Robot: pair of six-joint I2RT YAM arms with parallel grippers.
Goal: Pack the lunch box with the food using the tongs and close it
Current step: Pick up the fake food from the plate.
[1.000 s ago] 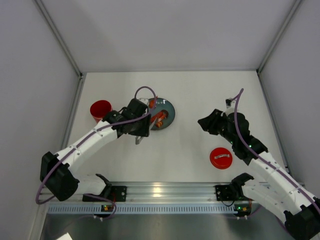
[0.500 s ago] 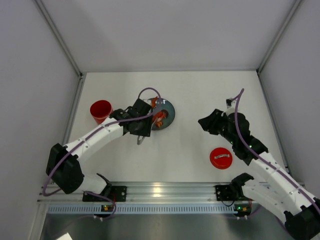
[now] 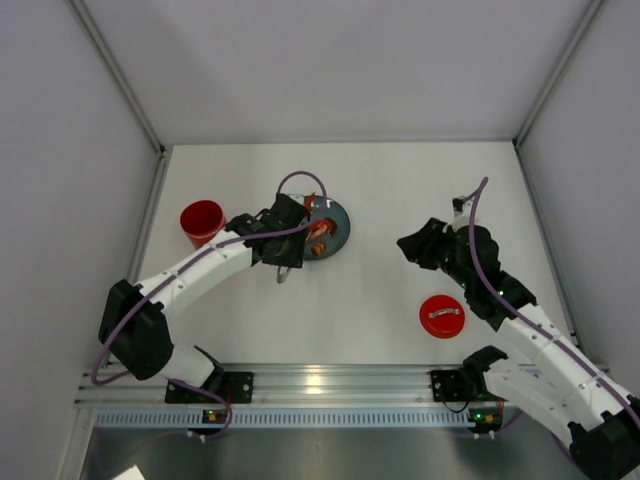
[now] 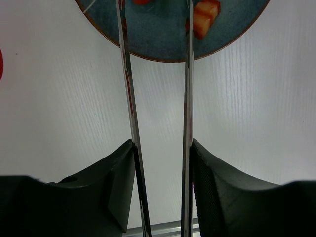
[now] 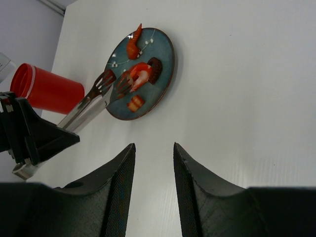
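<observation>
My left gripper (image 4: 162, 145) is shut on the silver tongs (image 4: 129, 98), one finger pressed on the outside of each arm. The tongs' arms stay apart, and their tips reach over the blue-grey plate (image 3: 338, 222). Food lies on the plate: an orange wedge (image 4: 205, 17), a red-brown sausage bit (image 5: 154, 69) and a red-orange piece (image 5: 139, 75) right by the tong tips. The red lunch box (image 3: 201, 222) stands upright to the left of the plate, uncovered. My right gripper (image 5: 154, 148) hangs open over bare table, right of the plate, holding nothing.
The flat red lid (image 3: 441, 316) with its grey strip lies on the table near my right arm. White walls enclose the table on the left, back and right. A metal rail (image 3: 320, 385) runs along the near edge.
My left arm has carried the tongs a little further right and away, bringing their tips over the plate. The right arm and lid have not moved.
</observation>
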